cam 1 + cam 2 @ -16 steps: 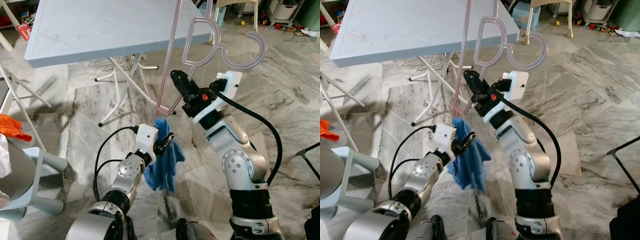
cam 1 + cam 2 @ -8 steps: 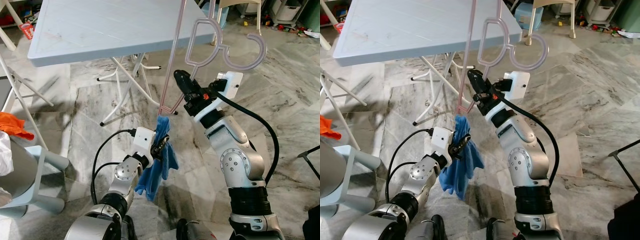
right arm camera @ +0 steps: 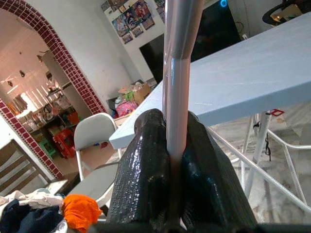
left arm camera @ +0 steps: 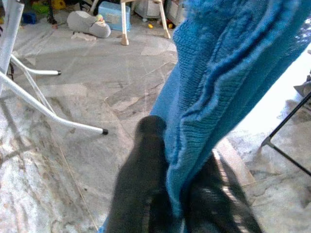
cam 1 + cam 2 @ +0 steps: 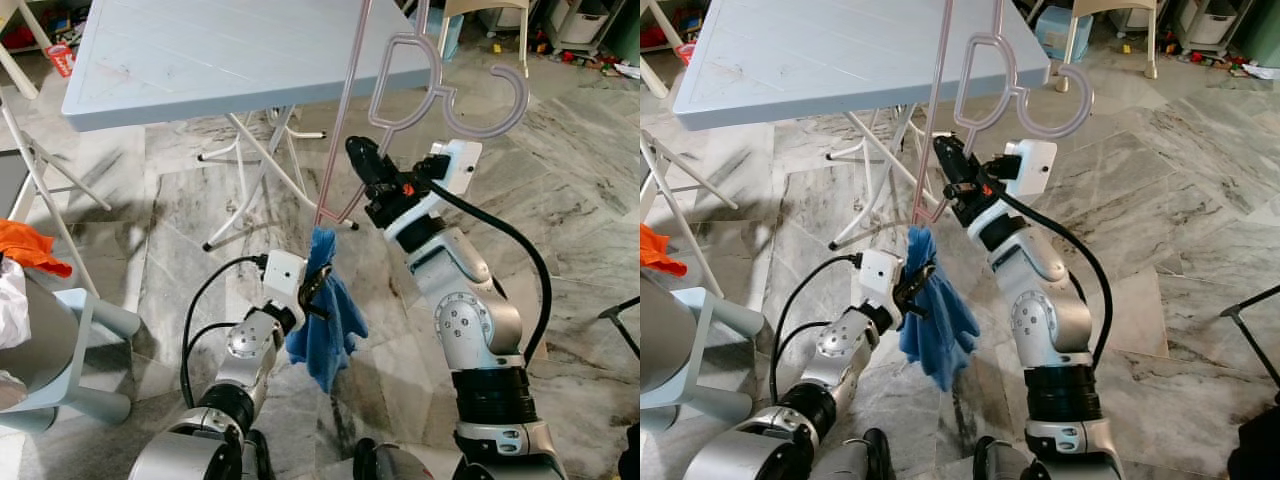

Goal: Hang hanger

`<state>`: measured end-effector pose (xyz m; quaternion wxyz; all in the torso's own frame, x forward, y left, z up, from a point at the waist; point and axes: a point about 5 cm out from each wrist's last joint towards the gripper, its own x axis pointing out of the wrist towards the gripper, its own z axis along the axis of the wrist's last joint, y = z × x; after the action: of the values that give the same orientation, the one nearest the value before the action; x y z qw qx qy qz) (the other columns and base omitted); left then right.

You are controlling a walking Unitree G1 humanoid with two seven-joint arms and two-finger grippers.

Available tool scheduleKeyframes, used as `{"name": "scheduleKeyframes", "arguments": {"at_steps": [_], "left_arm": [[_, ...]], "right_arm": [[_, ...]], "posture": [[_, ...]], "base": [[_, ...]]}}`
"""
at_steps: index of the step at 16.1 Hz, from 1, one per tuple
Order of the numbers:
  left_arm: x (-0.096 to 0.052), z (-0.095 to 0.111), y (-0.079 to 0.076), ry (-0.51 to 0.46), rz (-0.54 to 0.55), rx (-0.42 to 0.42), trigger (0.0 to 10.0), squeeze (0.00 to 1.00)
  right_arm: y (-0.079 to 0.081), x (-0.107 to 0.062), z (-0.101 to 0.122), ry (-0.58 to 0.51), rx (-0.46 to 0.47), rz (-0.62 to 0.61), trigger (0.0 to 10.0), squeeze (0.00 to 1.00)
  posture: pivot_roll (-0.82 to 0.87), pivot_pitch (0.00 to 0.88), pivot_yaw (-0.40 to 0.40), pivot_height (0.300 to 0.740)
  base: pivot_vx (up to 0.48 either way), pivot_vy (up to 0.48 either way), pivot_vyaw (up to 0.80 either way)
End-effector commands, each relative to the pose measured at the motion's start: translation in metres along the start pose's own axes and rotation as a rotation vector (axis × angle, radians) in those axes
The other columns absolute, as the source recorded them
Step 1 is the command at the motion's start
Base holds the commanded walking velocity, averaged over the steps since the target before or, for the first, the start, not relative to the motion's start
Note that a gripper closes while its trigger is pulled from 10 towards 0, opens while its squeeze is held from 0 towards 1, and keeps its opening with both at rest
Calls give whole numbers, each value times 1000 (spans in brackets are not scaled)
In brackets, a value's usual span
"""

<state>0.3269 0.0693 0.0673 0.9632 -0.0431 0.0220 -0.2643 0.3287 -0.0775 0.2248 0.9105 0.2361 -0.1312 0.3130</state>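
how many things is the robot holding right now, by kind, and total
hanger: 1, pink, clamped in the right gripper
cloth: 1, blue, pinched in the left gripper and hanging off the hanger's lower corner
total: 2

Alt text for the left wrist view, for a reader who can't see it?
Two black fingers of the left gripper are shut on a hanging blue knitted cloth. Behind lie a marble floor and white table legs.

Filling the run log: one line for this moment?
right gripper: shut on hanger | left gripper: shut on blue cloth | hanger not hung
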Motion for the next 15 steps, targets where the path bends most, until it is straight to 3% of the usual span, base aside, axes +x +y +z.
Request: {"name": "scheduleKeyframes", "arguments": {"at_steps": [1, 3, 8, 11, 15], "left_arm": [[2, 2, 1, -2, 6, -12, 0, 0], [10, 10, -5, -22, -10, -51, 0, 0], [24, 26, -22, -63, -72, -95, 0, 0], [34, 41, -27, -114, -91, -132, 0, 0], [41, 54, -46, -157, -216, -180, 0, 0]], "right_arm": [[5, 4, 6, -46, -7, 23, 10000, 0], [7, 3, 10, -156, 41, -16, 10000, 0], [5, -4, -3, -217, 49, -69, 10000, 0], [-5, -14, -22, -187, -49, -135, 10000, 0], [-22, -20, -37, -152, -161, -251, 10000, 0]], "posture": [[-97, 197, 5, 740], [-99, 198, 5, 740], [-98, 199, 12, 740], [-96, 202, 20, 740], [-88, 203, 24, 740]], "base": [[0, 0, 0], [0, 0, 0], [0, 0, 0], [0, 0, 0], [0, 0, 0]]}}
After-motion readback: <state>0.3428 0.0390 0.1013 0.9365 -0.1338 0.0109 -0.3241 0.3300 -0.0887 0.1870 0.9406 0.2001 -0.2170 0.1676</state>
